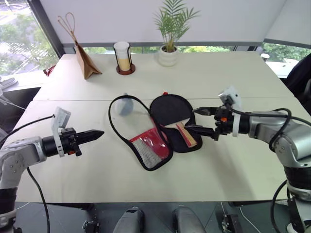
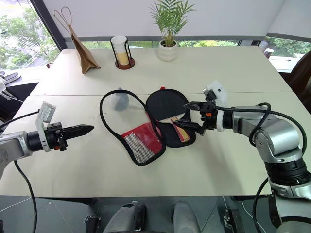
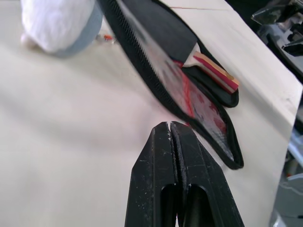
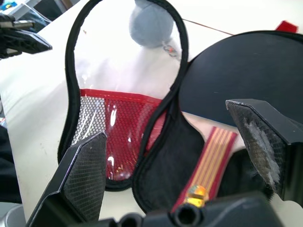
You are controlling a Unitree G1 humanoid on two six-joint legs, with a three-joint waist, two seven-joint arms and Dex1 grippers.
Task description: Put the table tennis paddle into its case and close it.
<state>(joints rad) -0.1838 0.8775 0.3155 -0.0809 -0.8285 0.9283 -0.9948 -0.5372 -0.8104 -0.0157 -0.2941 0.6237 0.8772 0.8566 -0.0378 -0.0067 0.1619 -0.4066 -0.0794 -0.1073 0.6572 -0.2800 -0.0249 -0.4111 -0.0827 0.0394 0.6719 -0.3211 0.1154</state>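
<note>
Lying in unzipped case [image 1: 160,131]: paddle [image 1: 170,112]; left end effector [image 1: 95,134] clenched, right end effector [image 1: 198,120] released.

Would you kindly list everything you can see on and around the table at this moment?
table tennis paddle: one, black face, wooden handle, lying in the open half of the case
case: one, black with a red mesh panel, lying open at the middle of the table
plush charm: one, grey-blue, by the case's open flap
paper bag: one, brown, far left of the table
cup in a holder: one, white cup, dark wire holder, far side
potted plant: one, green in a white pot, far side
table: pale top
left gripper: fingers shut, empty, left of the case
right gripper: fingers open, over the paddle's handle
</note>
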